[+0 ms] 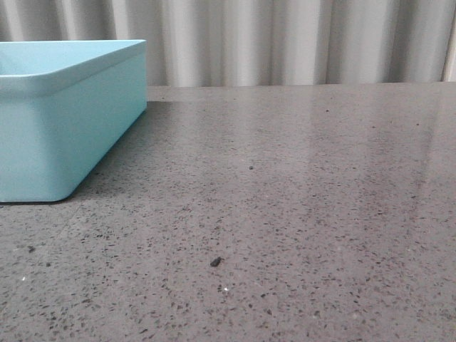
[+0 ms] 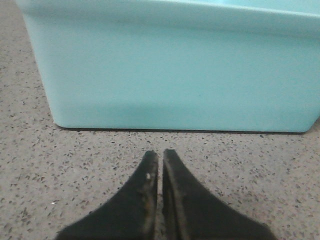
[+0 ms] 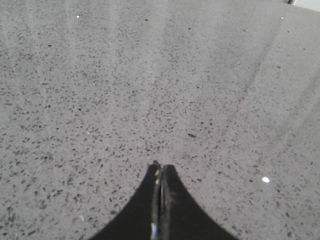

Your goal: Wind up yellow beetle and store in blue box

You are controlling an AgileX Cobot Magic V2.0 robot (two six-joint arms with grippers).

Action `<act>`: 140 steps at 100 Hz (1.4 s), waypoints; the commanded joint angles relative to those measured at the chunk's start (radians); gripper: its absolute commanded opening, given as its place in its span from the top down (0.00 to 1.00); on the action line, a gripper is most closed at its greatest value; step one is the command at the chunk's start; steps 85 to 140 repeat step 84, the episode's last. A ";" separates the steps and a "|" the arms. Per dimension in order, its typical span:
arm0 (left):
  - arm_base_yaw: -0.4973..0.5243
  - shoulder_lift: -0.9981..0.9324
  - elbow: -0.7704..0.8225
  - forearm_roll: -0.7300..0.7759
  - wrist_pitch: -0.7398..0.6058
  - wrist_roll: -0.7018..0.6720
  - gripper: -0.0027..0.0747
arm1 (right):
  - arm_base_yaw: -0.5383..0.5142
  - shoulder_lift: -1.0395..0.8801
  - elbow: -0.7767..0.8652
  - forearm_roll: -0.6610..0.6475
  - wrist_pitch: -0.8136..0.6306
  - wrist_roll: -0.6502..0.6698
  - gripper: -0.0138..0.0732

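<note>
The blue box (image 1: pixel 64 121) stands at the far left of the speckled grey table in the front view. Its plain wall (image 2: pixel 175 70) fills the upper half of the left wrist view. My left gripper (image 2: pixel 160 155) is shut and empty, low over the table a short way from the box's wall. My right gripper (image 3: pixel 161 166) is shut and empty over bare table. Neither gripper shows in the front view. The yellow beetle is not in any view; the inside of the box is hidden.
A small dark speck (image 1: pixel 215 262) lies on the table near the front. A pale pleated curtain (image 1: pixel 299 39) hangs behind the table's far edge. A small white fleck (image 3: pixel 265 179) lies on the table beside my right gripper.
</note>
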 commanded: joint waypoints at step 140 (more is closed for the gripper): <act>0.000 -0.031 0.025 0.004 -0.039 -0.005 0.99 | -0.008 -0.081 0.027 -0.013 -0.032 0.000 0.91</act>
